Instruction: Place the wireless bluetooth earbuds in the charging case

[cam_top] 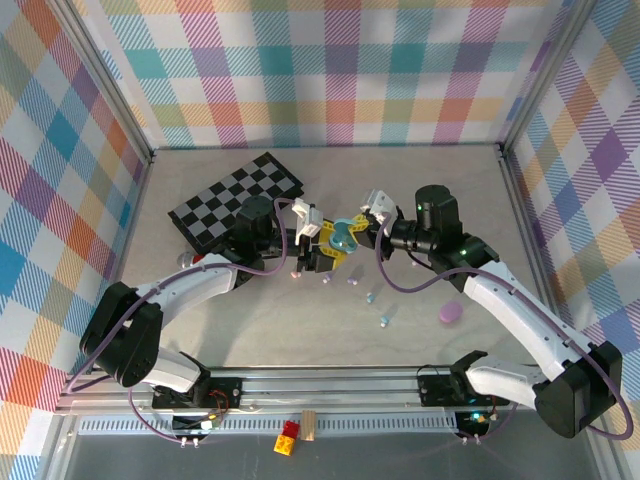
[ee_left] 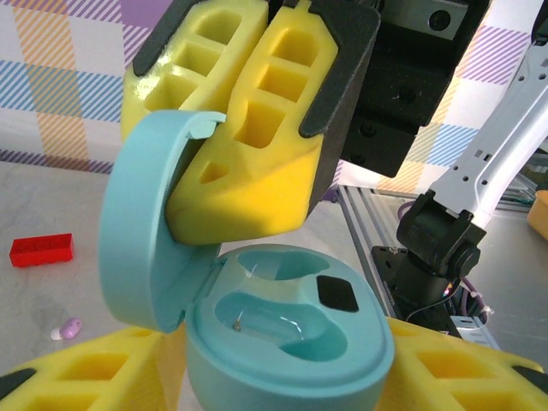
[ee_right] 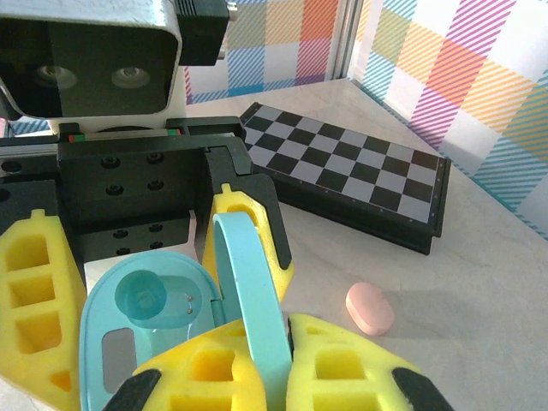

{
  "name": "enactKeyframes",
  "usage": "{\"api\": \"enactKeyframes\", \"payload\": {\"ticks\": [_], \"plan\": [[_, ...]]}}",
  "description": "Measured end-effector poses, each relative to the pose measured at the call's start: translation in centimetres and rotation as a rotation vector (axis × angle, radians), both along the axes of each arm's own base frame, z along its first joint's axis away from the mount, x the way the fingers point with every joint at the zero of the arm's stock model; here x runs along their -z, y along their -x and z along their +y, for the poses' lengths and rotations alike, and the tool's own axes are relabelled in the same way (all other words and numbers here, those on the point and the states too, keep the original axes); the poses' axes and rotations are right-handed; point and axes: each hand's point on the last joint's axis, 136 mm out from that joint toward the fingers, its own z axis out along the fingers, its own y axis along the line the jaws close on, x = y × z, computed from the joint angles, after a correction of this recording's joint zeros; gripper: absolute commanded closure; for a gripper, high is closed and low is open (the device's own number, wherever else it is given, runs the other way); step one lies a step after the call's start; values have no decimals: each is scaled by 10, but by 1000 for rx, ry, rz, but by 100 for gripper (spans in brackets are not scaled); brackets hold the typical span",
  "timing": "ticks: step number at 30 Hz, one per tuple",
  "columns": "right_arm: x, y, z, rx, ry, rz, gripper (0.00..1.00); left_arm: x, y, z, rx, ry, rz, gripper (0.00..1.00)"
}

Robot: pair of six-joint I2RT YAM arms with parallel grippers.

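The teal charging case (cam_top: 346,237) is held up off the table at mid-workspace, hinged wide open. Its oval lid (ee_left: 141,231) stands nearly upright beside the base (ee_left: 291,347), and the two moulded wells face up, small metal contact pins showing in one. Several tiny pale wireless earbuds (cam_top: 370,297) lie loose and scattered on the table just in front of the case, apart from each other. One is a purple bud (ee_left: 67,328) on its side.

A robotics lab test cell is indicated. A pale table (cam_top: 430,200) is enclosed by plaid-printed walls (cam_top: 330,70) on metal posts (cam_top: 115,85), and two robot arms (cam_top: 190,290) are bolted to an aluminium rail (cam_top: 330,388).
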Motion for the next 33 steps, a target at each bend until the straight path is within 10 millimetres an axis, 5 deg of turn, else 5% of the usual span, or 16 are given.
{"api": "enactKeyframes", "payload": {"ticks": [29,33], "plan": [[2,0,-1,2,3,4,100,-2,1,-1,9,10,1,62],[2,0,-1,6,4,2,92,-2,0,-1,9,12,-2,62]]}}
